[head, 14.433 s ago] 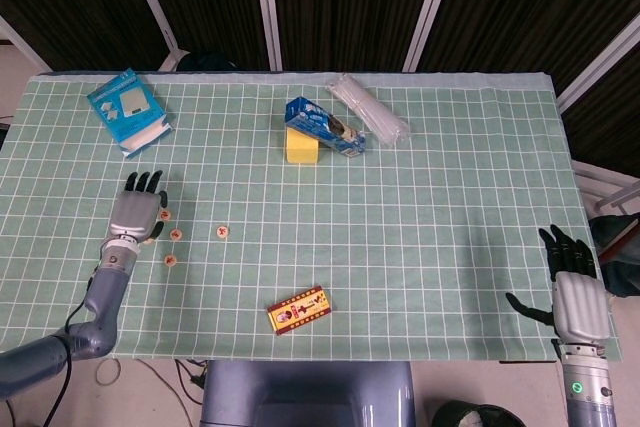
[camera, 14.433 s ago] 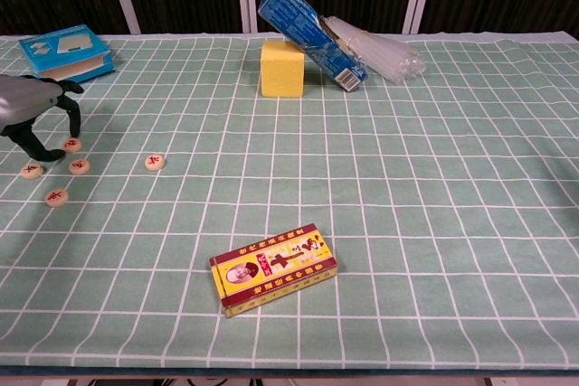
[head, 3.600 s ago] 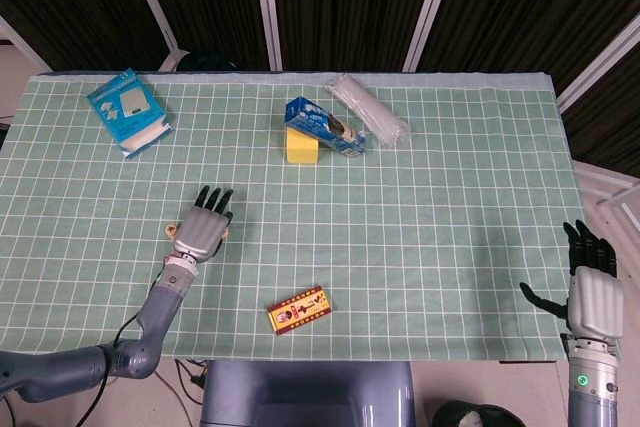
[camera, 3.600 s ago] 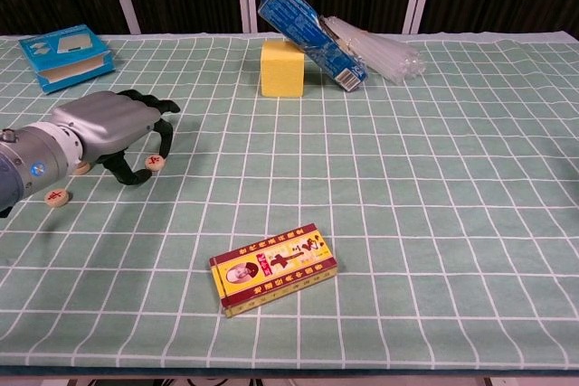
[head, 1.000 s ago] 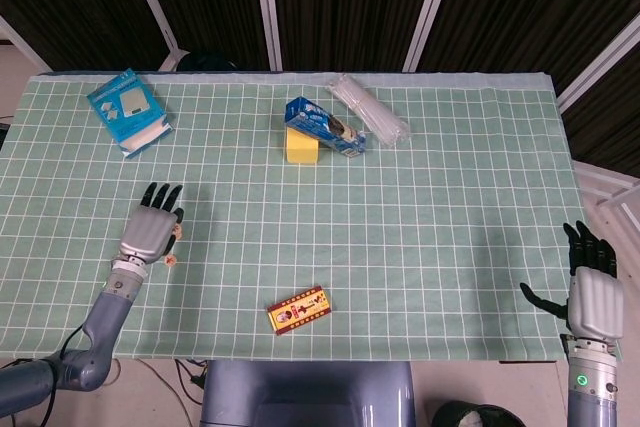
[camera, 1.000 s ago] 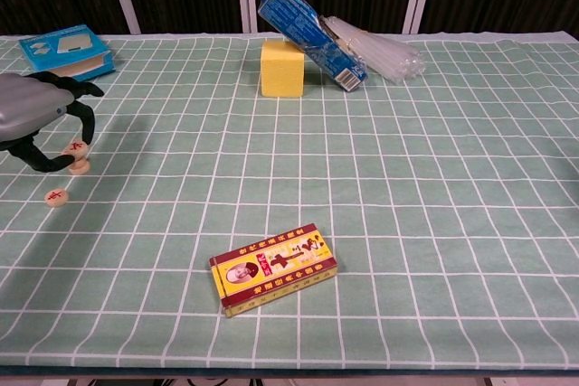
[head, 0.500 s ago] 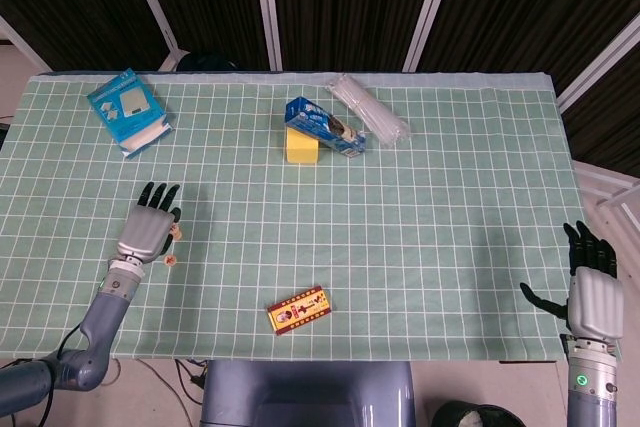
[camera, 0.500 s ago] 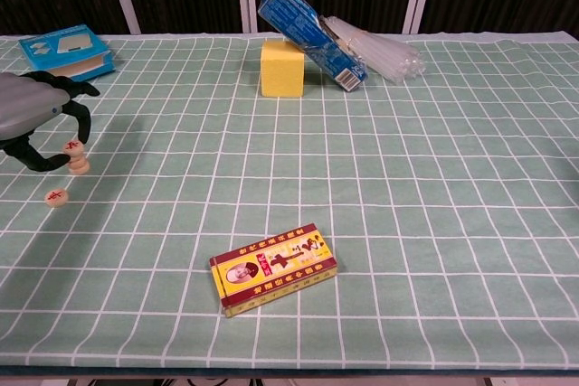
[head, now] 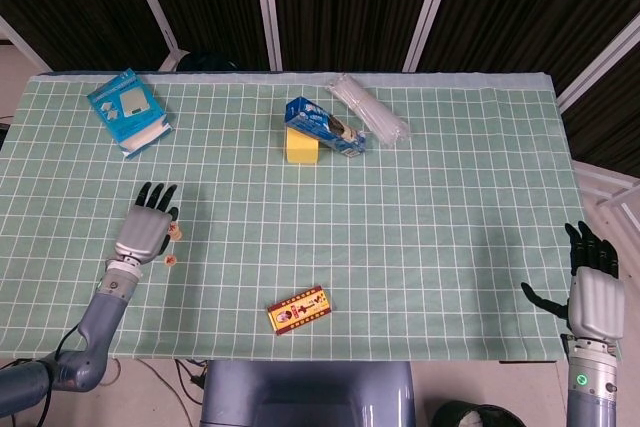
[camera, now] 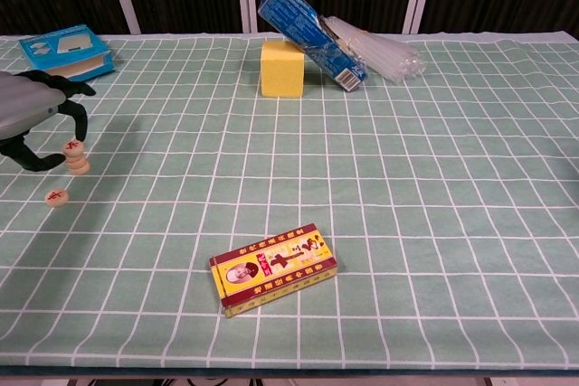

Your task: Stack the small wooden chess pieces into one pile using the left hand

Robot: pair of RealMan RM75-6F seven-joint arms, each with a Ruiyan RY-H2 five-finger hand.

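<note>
A short pile of small wooden chess pieces [camera: 79,158] stands on the green checked cloth at the left; in the head view the pile [head: 176,234] shows just right of my left hand [head: 145,229]. One single piece [camera: 58,197] lies flat just in front of the pile, also seen as a piece [head: 170,259] from above. In the chest view my left hand [camera: 32,119] arches beside the pile, fingers curved and apart, their tips close to it but holding nothing. My right hand [head: 590,292] hangs off the table's right front corner, fingers spread and empty.
A red and yellow box [camera: 273,269] lies front centre. A yellow block [camera: 281,68] props a blue carton [camera: 312,33] at the back, beside a clear plastic bag [camera: 375,53]. A blue box [camera: 68,50] sits at the back left.
The left hand set the piece it carried onto the pile and let go, then drew slightly left. The right hand has moved slightly right.
</note>
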